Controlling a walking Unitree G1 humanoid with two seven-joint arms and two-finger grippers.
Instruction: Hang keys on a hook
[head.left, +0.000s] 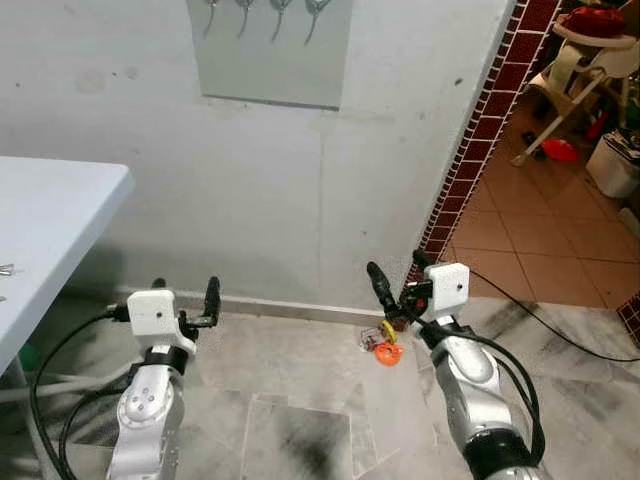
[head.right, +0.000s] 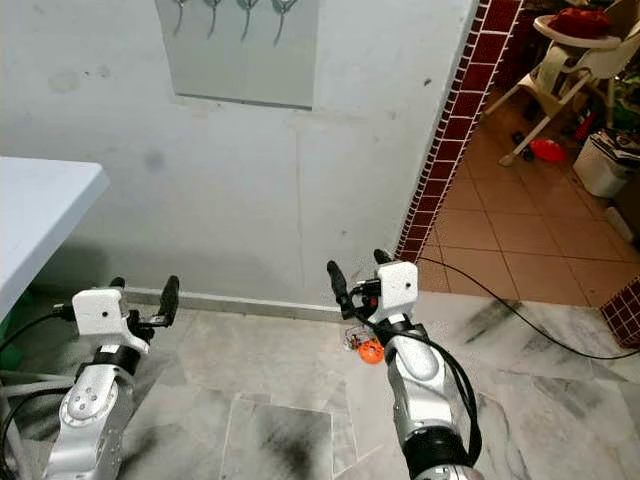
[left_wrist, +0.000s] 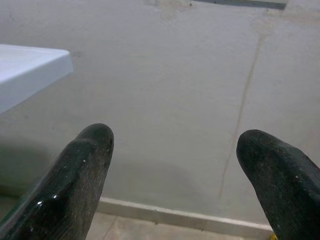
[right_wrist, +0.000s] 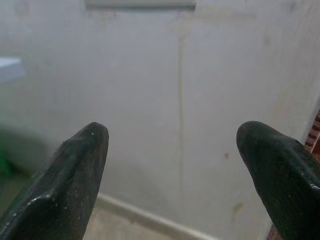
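A few orange and yellow things lie on the marble floor near the skirting, just below and in front of my right gripper. High on the wall hangs a grey board (head.left: 270, 60) with several metal hooks (head.left: 280, 15) along its top. My right gripper (head.left: 398, 272) is open and holds nothing; it points at the wall above those things. My left gripper (head.left: 185, 290) is open too, at the same height further left. Both wrist views look between spread black fingers (left_wrist: 80, 170) (right_wrist: 75, 170) at the bare wall.
A white table (head.left: 50, 210) juts in at the left, with cables beneath it. A red-brick tiled corner (head.left: 480, 130) ends the wall on the right. Beyond it are an orange tiled floor, a high chair (head.left: 590, 50) and a black cable (head.left: 560, 330).
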